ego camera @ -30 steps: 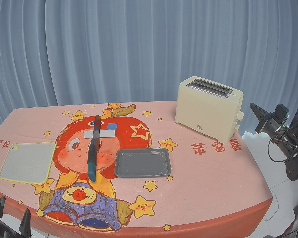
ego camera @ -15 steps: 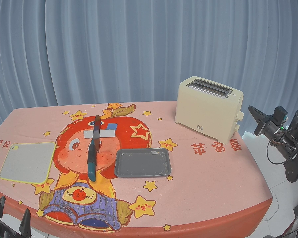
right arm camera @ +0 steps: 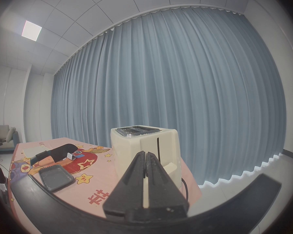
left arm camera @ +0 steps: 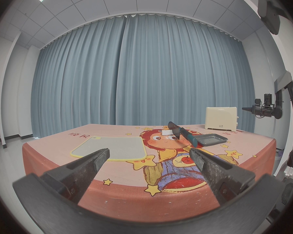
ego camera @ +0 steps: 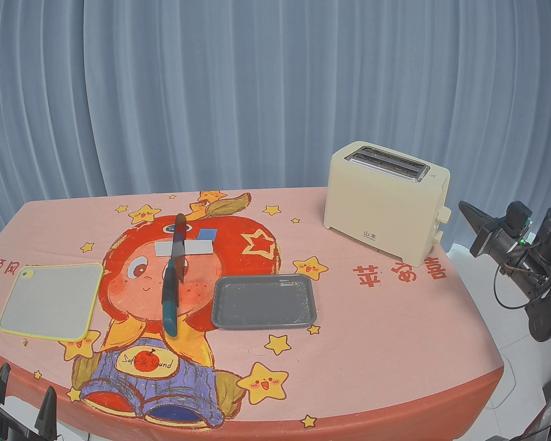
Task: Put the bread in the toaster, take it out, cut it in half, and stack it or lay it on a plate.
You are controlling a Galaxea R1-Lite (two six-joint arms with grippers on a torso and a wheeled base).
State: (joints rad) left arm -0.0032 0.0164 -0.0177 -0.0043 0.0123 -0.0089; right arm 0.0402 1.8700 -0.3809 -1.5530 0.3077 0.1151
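A cream two-slot toaster (ego camera: 386,200) stands at the table's back right, its side lever (ego camera: 442,215) facing my right gripper (ego camera: 464,206). That gripper is shut and hangs off the table's right edge, pointing at the toaster (right arm camera: 143,145); in its wrist view, the right gripper (right arm camera: 146,155) holds nothing. A dark rectangular plate (ego camera: 263,301) lies mid-table. A teal-handled knife (ego camera: 171,277) leans on a small white rest (ego camera: 193,247). My left gripper (ego camera: 23,393) is open, below the table's front left corner; in its own wrist view, the left gripper (left arm camera: 149,151) faces the cutting board (left arm camera: 115,147).
A grey cutting board (ego camera: 50,301) with a yellow rim lies at the table's left. The cartoon tablecloth (ego camera: 379,338) is bare between plate and toaster and along the front right. A blue curtain (ego camera: 275,81) hangs behind the table.
My right gripper has sunk slightly beside the toaster, still shut. The left gripper and the things on the table have not moved.
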